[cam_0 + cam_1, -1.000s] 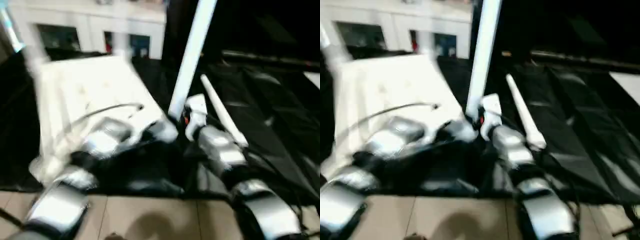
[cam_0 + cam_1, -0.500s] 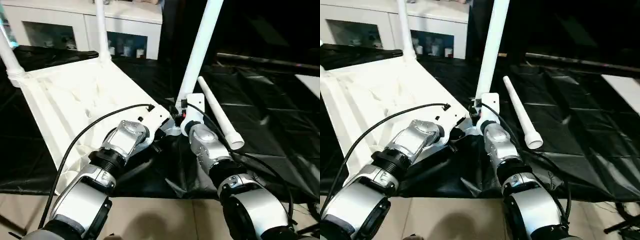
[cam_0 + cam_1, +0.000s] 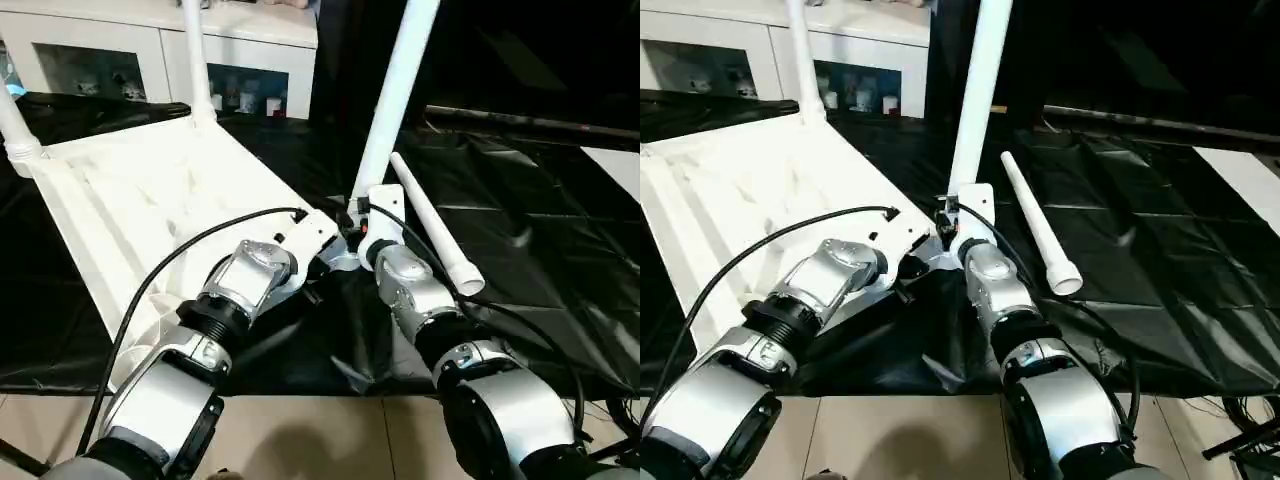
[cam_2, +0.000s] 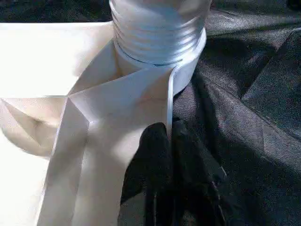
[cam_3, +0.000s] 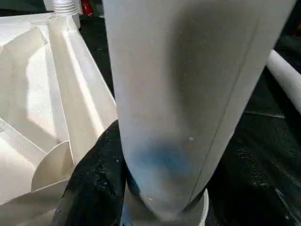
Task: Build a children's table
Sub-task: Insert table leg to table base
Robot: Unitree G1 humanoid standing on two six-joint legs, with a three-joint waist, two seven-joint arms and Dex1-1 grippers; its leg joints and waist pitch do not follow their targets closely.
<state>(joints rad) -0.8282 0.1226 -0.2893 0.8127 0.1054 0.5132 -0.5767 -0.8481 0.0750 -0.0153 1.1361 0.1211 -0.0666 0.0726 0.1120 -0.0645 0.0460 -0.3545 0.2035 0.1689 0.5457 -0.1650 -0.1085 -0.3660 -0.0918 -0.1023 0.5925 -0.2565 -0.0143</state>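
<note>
The white tabletop (image 3: 150,190) lies underside up on the black drape, its ribs showing. Two legs stand in its far corners (image 3: 15,125) (image 3: 195,60). A third leg (image 3: 395,100) rises from the near right corner socket (image 4: 160,28). My right gripper (image 3: 355,225) is shut on that leg's base, the tube (image 5: 188,94) pressed against a black finger (image 5: 94,179). My left gripper (image 4: 167,136) is shut on the tabletop's thin rim just beside the socket. A fourth leg (image 3: 430,225) lies loose on the drape to the right.
A white cabinet (image 3: 120,40) with glass doors stands behind the work table. Black drape (image 3: 540,250) wrinkles out to the right, with a white surface (image 3: 620,160) at its far right edge. Beige floor tiles (image 3: 320,440) lie below my forearms. A black cable (image 3: 150,290) loops over my left arm.
The head camera has shifted and steadied after a blurred sweep. Both grippers keep their holds at the near right corner, and the leg stands as before.
</note>
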